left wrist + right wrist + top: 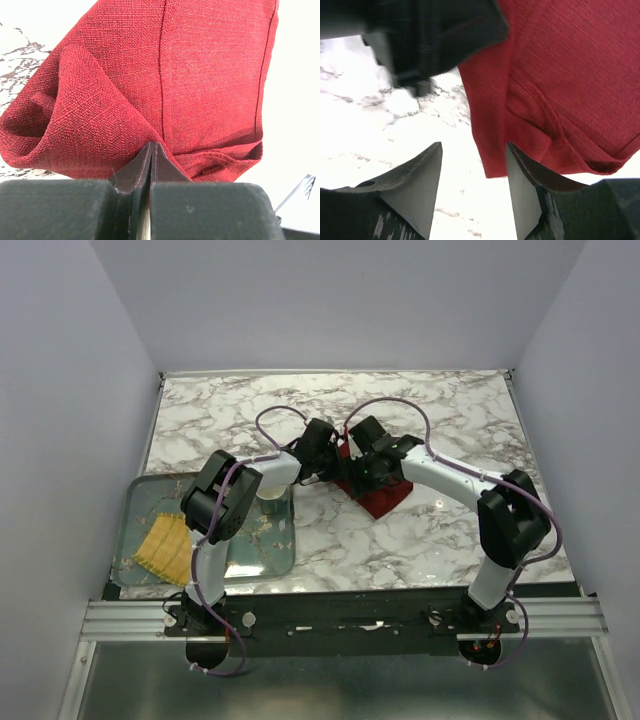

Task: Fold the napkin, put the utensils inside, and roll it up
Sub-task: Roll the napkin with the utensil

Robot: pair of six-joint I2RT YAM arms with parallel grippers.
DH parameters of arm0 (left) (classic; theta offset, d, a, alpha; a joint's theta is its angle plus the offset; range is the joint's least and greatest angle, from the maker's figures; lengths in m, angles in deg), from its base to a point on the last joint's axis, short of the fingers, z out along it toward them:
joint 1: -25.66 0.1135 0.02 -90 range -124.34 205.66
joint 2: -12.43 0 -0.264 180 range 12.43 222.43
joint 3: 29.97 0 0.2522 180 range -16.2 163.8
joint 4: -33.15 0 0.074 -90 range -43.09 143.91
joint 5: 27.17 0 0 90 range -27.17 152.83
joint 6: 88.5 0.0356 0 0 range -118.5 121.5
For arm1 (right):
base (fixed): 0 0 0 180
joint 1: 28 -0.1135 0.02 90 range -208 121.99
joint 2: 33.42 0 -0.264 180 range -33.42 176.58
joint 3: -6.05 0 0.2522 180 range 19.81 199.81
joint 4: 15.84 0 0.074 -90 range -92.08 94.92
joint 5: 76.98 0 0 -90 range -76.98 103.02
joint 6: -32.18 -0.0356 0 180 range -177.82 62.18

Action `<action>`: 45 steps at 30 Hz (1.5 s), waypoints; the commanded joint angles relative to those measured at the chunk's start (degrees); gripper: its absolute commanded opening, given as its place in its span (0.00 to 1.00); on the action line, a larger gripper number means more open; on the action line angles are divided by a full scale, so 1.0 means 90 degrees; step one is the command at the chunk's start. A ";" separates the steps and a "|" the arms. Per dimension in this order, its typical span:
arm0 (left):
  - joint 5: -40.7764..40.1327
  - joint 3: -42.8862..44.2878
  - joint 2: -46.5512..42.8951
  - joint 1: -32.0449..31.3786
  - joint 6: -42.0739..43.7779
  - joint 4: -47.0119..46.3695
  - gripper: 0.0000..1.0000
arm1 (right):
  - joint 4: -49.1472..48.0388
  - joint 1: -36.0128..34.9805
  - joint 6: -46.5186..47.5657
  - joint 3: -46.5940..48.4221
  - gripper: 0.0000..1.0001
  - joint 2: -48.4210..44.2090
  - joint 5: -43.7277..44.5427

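The dark red napkin (388, 500) lies bunched on the marble table near its middle, mostly hidden under both wrists in the top view. My left gripper (152, 145) is shut on a raised fold of the napkin (165, 80), which curls up to the left of the fingertips. My right gripper (474, 150) stands open just above the table. A loose corner of the napkin (555, 90) hangs between its fingers, against the right finger (522, 190). Thin silver tines of a fork (303, 185) show at the left wrist view's lower right edge. From above, the left gripper (322, 462) and right gripper (372, 468) are close together.
A glass tray (135, 510) sits at the table's near left with a yellow woven mat (165, 548) on it. A small cup (270, 502) stands by the tray's right end, next to the left arm. The left gripper's dark body (430, 40) fills the upper left of the right wrist view.
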 commanded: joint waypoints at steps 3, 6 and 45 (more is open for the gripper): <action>-0.0053 -0.0145 0.0362 -0.0031 0.0155 0.0655 0.06 | -0.0366 -0.0333 0.0104 0.0140 0.62 0.0455 0.1235; -0.0014 -0.0155 0.0352 -0.0031 0.0136 0.0645 0.05 | -0.0492 -0.0420 0.0123 0.0159 0.63 0.0621 0.1332; -0.0405 0.0704 -0.1063 0.0125 0.0858 0.1738 0.58 | -0.1811 0.0652 -0.0316 -0.1393 0.17 0.0992 -0.1868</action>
